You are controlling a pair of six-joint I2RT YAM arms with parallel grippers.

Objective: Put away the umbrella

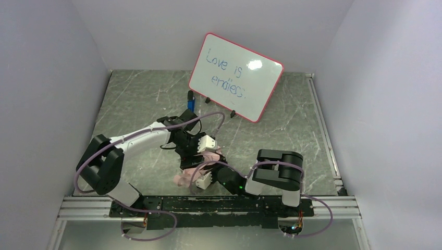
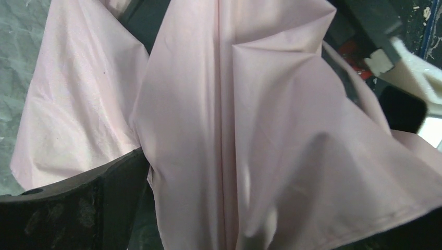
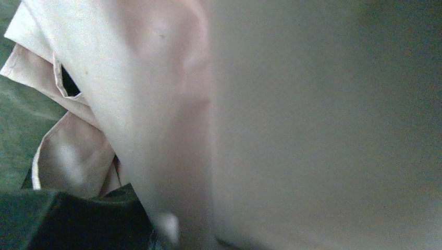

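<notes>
The umbrella (image 1: 183,180) is a crumpled pale pink bundle near the table's front, between the two arms. My left gripper (image 1: 206,150) hangs over its far side. In the left wrist view the pink fabric (image 2: 234,130) drapes loosely across the left gripper (image 2: 260,200), whose jaws stand wide apart, with one black finger (image 2: 68,208) at lower left. My right gripper (image 1: 207,176) reaches in from the right and is shut on the bundle. Fabric (image 3: 156,104) fills the right wrist view and covers the gripper (image 3: 224,208). Only its left finger (image 3: 62,219) shows. Shaft and handle are hidden.
A red-framed whiteboard (image 1: 237,75) with blue writing leans at the back of the marbled table (image 1: 140,99). A blue marker (image 1: 191,100) lies just in front of it. Metal rails (image 1: 323,130) run along the right and front edges, and pale walls close in both sides.
</notes>
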